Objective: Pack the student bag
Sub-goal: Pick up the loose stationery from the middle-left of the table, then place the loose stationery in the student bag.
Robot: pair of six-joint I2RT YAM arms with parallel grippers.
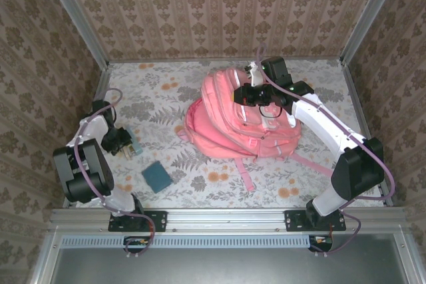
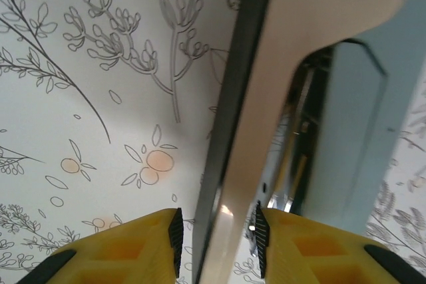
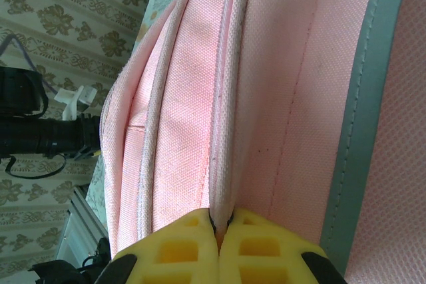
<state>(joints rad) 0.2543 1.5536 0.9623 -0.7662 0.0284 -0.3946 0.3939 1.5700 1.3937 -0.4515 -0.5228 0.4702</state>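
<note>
The bag [image 3: 279,98] is matt pink cloth with a coarse, visible weave, corded piping along its seams and a smoother grey-green trim band. The right fingers [image 3: 173,251] and the left fingers [image 2: 120,257] are matt yellow plastic; the left pair carry black ribbed pads [image 2: 176,241]. The object [image 2: 293,51] between the left fingers has a smooth cream face with a glossy sheen, a dark edge and a pale-blue, plastic-looking body. The table [image 1: 166,91] has a matt printed cover. The near rail [image 1: 226,217] is brushed metal. The teal block [image 1: 156,176] looks matt.
</note>
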